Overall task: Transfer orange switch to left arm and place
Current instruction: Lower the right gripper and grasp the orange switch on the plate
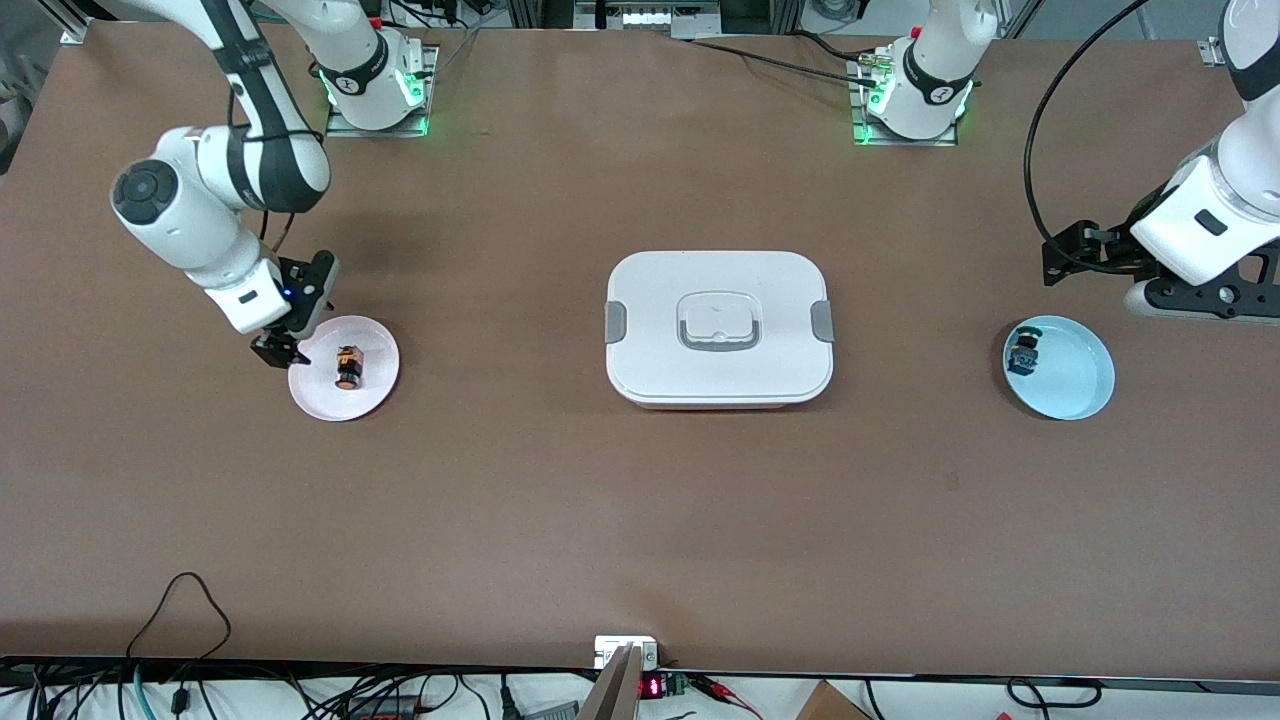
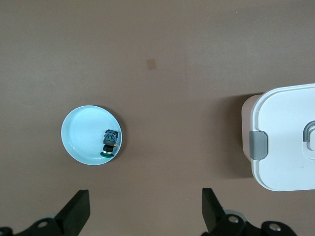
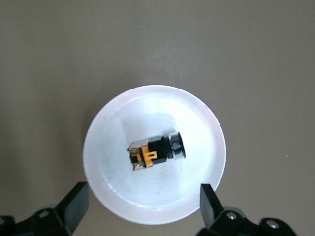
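Note:
The orange switch [image 1: 348, 366] lies on its side in a white plate [image 1: 372, 392] toward the right arm's end of the table. My right gripper [image 1: 280, 352] hangs open just above that plate's edge. In the right wrist view the orange switch [image 3: 156, 152] lies in the middle of the plate [image 3: 197, 128], ahead of my right gripper [image 3: 142, 206], and nothing is between the fingers. The white box [image 1: 718, 328] stands at the table's centre. My left gripper [image 1: 1068, 255] waits open and empty, high over the table near a blue plate [image 1: 1075, 385].
A blue-green and black switch [image 1: 1024, 350] lies in the blue plate. The left wrist view shows that plate [image 2: 81, 135], its switch [image 2: 110, 142], a corner of the box [image 2: 285, 137], and bare table under my left gripper [image 2: 145, 214]. Cables run along the table's front edge.

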Controlling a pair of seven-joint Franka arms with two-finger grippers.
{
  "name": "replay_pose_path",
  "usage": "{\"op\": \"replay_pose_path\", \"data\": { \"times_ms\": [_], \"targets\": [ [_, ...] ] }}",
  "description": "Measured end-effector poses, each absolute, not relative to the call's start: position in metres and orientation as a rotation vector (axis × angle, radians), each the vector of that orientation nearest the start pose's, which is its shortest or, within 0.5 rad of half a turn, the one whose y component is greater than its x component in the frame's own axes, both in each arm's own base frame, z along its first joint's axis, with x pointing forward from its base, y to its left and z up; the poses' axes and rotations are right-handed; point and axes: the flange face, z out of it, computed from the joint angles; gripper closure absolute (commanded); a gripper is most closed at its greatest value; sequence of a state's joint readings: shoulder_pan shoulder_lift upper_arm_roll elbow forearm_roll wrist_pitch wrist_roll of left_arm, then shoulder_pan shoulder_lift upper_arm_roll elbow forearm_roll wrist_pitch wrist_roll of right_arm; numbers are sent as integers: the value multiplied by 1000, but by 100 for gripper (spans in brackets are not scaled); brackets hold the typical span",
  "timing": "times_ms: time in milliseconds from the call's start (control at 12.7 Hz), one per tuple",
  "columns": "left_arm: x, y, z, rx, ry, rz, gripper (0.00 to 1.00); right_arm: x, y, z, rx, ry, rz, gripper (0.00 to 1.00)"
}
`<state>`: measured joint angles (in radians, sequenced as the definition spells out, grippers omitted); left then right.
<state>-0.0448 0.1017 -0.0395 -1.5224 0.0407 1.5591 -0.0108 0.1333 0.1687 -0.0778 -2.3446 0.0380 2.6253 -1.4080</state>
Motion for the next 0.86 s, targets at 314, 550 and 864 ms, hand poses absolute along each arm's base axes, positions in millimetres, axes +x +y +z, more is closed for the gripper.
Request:
{"op": "replay_pose_path", "data": {
  "times_ms": [314, 550, 864],
  "targets": [
    [581, -44, 589, -3098, 115, 98, 0, 530, 34, 222, -2388, -2176, -176, 0],
    [581, -44, 589, -3098, 115, 98, 0, 531, 49, 213, -2359, -2213, -189, 0],
    [581, -44, 589, -3098, 115, 98, 0, 533, 50, 215, -2345, -2231, -193, 0]
  ]
}}
